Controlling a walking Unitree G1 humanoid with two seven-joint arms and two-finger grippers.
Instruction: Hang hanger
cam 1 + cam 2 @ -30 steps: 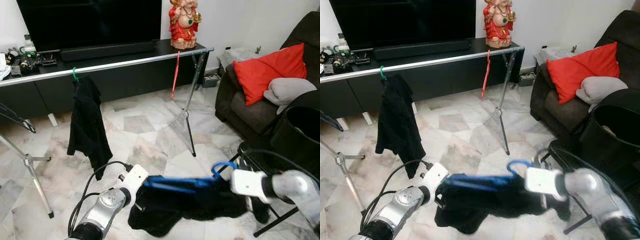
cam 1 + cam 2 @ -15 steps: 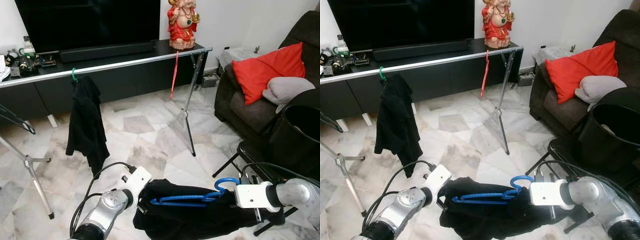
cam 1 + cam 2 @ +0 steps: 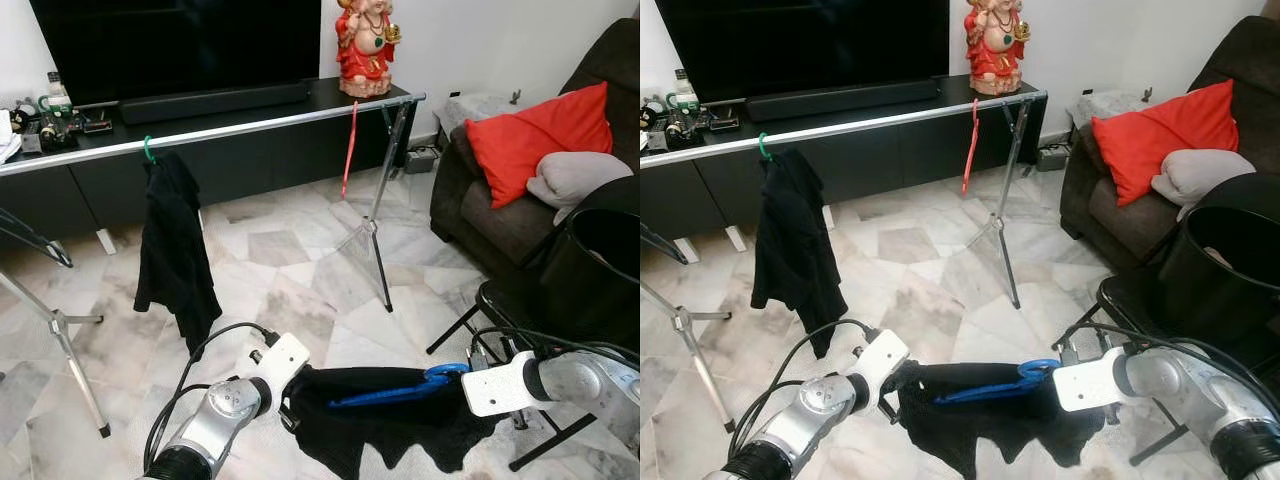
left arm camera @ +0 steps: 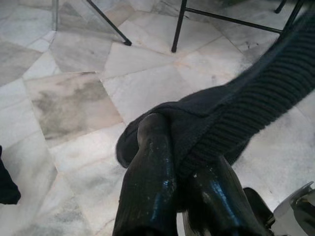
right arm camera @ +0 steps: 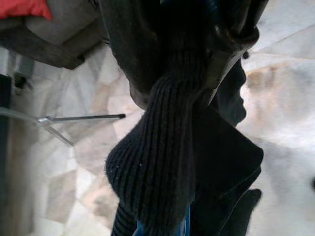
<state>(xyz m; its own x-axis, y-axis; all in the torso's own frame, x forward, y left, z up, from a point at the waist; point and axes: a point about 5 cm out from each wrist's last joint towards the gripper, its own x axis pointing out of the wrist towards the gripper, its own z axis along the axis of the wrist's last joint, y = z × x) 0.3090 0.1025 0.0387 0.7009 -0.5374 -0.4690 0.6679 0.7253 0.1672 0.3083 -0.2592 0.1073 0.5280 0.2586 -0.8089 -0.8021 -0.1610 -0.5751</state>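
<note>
Two grippers are sharing one load: our left gripper [image 4: 172, 162] is pinching a fold of the black knit [image 4: 256, 103] between closed fingers, and our right gripper [image 5: 182, 64] is clamping the same knit at its other end. Between the two, the garment is sagging low over the floor [image 3: 300, 260], with the blue hanger [image 3: 400, 390] lying inside it and its hook [image 3: 447, 372] poking out just by the right fingers.

We are judging the task as barely begun. The hanger is threaded into the knit, but lifting it and hooking it onto the rail [image 3: 250, 127], well beyond both grippers, is all left. A black garment [image 3: 175, 240] and a red hanger [image 3: 350, 150] are already hanging there.

We cannot tell whether the right fingers are touching the hanger itself; cloth is covering them.
</note>
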